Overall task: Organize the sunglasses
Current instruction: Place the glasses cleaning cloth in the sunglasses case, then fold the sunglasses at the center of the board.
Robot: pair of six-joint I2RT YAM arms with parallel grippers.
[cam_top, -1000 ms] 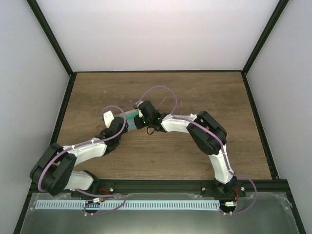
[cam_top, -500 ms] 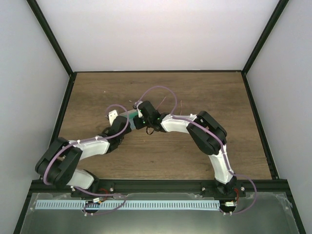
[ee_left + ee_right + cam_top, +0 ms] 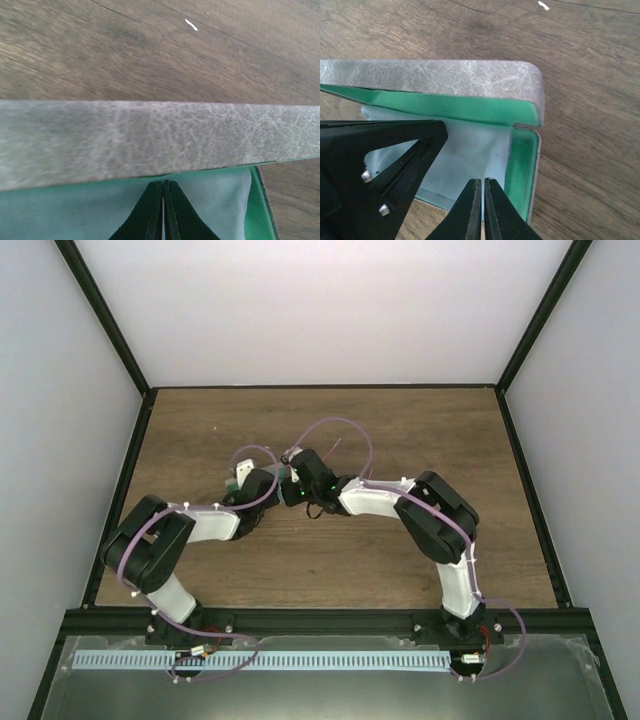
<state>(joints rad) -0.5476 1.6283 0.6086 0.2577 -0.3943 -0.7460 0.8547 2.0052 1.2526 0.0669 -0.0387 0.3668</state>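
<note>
Both pinched closed, left claw (newly swung inward) and right claw overhang the cloth.

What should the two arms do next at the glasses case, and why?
Probably lift both grippers clear of the grey case. The left gripper and right gripper are both shut, tips over the light blue cloth lying in its green-lined tray, beneath the half-raised lid. The lid likely cannot close while they sit inside.
</note>
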